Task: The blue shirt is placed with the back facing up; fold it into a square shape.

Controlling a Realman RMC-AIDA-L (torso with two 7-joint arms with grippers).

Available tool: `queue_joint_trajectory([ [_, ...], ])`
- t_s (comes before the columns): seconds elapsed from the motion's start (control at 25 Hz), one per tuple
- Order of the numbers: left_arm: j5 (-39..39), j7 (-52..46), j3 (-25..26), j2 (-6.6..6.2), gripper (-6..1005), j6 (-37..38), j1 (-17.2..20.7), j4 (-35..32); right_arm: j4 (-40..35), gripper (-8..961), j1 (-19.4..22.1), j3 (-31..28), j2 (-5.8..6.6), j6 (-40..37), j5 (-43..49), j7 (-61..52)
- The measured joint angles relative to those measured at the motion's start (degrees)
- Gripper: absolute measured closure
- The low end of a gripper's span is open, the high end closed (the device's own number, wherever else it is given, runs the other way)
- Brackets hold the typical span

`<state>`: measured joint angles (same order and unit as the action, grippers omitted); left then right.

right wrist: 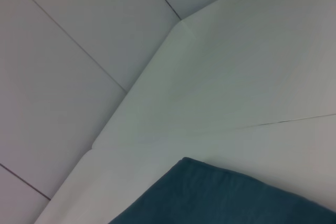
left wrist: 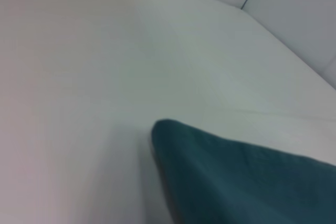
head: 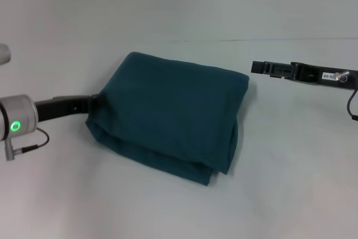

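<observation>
Fabric of the blue shirt (head: 170,113) lies folded into a thick, roughly square bundle in the middle of the white table (head: 179,4), its plain side up and no lettering showing. The layered edges stack along the near side, and the near right corner sags a little over the layers beneath. The top surface is smooth, with one soft crease running toward the right edge.

At the bundle's left edge, the left gripper (head: 96,102) reaches in low from the left, its tip touching or tucked into the cloth there; the fabric hides the fingers, so I cannot tell whether they are released or clenched. Behind it, the left arm's silver wrist carries a lit green ring.

To the right, the right gripper (head: 256,68) hangs level above the table, just beside the shirt's far right corner but apart from it. It holds nothing, and whether its jaws are parted cannot be told.

Both wrist views show a teal corner of the shirt on bare white tabletop.
</observation>
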<state>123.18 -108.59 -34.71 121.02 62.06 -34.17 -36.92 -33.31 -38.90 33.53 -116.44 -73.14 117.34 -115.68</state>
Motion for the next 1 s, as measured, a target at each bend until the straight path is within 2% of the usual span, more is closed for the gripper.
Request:
queue_joint_trajectory([
  [0.24, 0.0, -2.1, 0.2, -0.17, 918, 5.7, 2.2, -0.5, 0.0, 41, -0.4, 1.1, 0.13, -0.1, 0.0, -0.3],
  [0.48, 0.1, -2.4, 2.6, -0.16, 904, 12.5, 3.6, -0.9, 0.0, 42, -0.5, 1.7, 0.44, -0.1, 0.1, -0.5],
  [0.8, -0.4, -1.7, 2.3, 1.16, 885, 13.6, 4.0, 0.6, 0.1, 42, -0.6, 2.2, 0.55, -0.2, 0.1, -0.8],
  [1.0, -0.4, -1.6, 2.7, 1.09, 873, 15.3, 4.2, 0.6, 0.6, 42, -0.6, 2.1, 0.60, -0.2, 0.1, -0.8],
])
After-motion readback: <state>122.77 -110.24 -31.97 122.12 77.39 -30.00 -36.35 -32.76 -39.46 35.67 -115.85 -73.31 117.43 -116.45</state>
